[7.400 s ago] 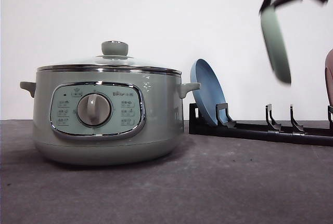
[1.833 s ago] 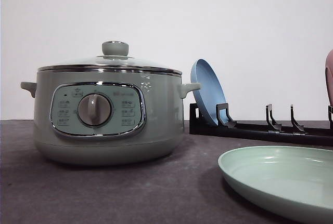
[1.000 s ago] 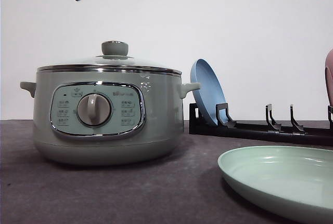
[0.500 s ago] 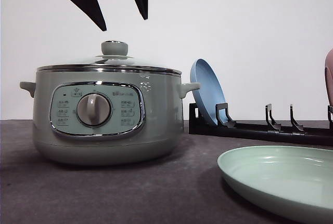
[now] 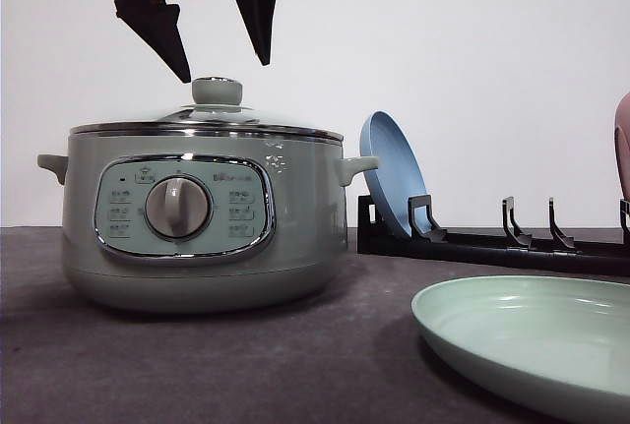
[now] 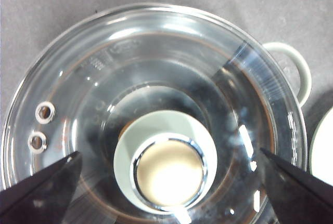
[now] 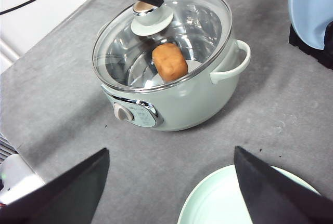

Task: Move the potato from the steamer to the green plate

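Observation:
The sage-green steamer (image 5: 202, 222) stands at the left of the table with its glass lid (image 5: 207, 121) on. Through the lid I see the orange-brown potato (image 7: 169, 61) lying inside the steamer (image 7: 208, 91). My left gripper (image 5: 223, 66) hangs open just above the lid knob (image 5: 217, 90), one finger on each side. In the left wrist view the knob (image 6: 167, 166) lies between the spread fingers (image 6: 44, 190). The green plate (image 5: 532, 340) lies flat at the front right. My right gripper (image 7: 171, 150) is open and empty, high over the table near the green plate (image 7: 229, 203).
A blue plate (image 5: 392, 173) leans upright in a black rack (image 5: 492, 245) behind the green plate, right of the steamer's side handle (image 5: 356, 166). A brownish rounded object (image 5: 622, 153) shows at the right edge. Bare grey table lies in front of the steamer.
The green plate, once held up at the right, now lies on the table. My left gripper has come in from the top left and lowered, open, over the lid knob.

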